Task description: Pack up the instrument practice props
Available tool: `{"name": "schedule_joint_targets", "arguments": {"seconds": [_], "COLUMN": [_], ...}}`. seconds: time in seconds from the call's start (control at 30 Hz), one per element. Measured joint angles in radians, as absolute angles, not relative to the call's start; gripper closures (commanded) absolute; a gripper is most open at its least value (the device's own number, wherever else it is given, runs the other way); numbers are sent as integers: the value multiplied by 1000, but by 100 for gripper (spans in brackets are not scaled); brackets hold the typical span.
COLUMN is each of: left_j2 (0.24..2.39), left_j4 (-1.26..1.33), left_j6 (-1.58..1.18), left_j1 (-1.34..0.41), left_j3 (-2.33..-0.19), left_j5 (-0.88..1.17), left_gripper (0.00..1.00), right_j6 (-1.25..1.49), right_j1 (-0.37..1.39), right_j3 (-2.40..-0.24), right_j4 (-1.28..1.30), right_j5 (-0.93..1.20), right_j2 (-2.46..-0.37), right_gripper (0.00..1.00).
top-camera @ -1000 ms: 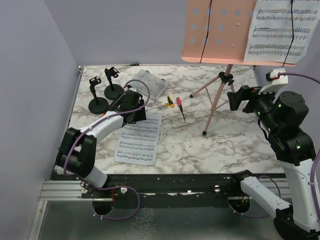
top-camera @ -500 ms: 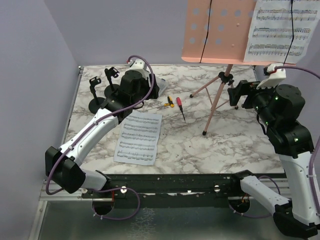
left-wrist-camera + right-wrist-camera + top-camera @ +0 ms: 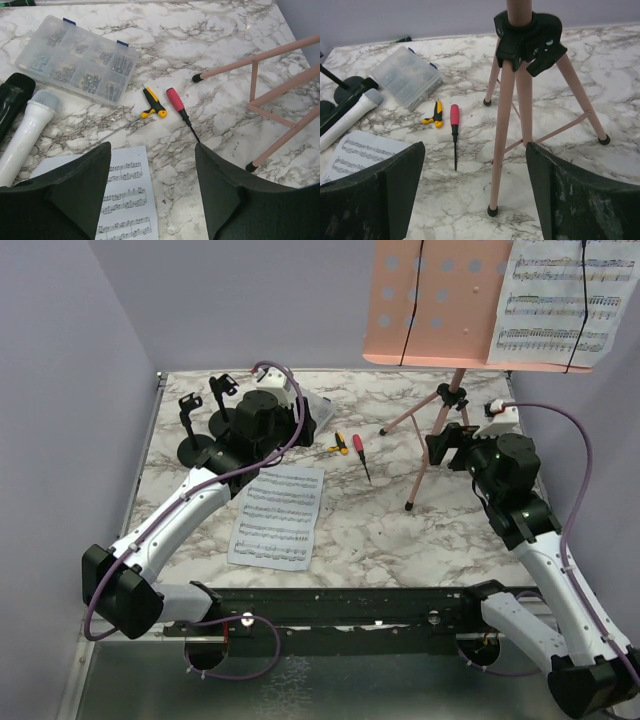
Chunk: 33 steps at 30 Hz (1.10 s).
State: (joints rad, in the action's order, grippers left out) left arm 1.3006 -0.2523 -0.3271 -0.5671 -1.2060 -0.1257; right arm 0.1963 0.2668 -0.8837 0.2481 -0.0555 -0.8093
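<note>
Pink tripod (image 3: pixel 526 32) stands upright on the table (image 3: pixel 620 75), straight ahead of the right gripper (image 3: pixel 475 147), whose jaws gape empty; the left gripper (image 3: pixel 152 147), also apart, hovers farther off over a sheet-music page (image 3: pixel 125 200).

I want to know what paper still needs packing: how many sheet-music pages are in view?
2. One sheet lies flat on the table, front left. The second sheet sits on the pink desk, top right. More may hide underneath.
</note>
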Motion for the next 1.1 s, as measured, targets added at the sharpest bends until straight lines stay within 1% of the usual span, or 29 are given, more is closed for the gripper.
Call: {"name": "schedule_joint_targets", "arguments": {"seconds": [0.17, 0.43, 0.73, 1.1], "left_j2": [1290, 1279, 1277, 1277], "left_j4": [-244, -240, -234, -233], "left_j6": [-315, -289, -278, -286], "left_j1": [-567, -567, -578, -585], "left_j3": [-1179, -1170, -1170, -1170], "left_j5": [-117, -100, -96, -95], "left_gripper": [30, 30, 30, 30], "right_j6": [258, 360, 484, 594], "right_j1": [267, 267, 343, 437], "right_j3": [-776, -624, -543, -543], "right_j4": [119, 12, -54, -128], "right_j5": [-80, -126, -176, -229], "right_j2": [-891, -983, -1066, -1200], "right_gripper": [18, 22, 23, 23]}}
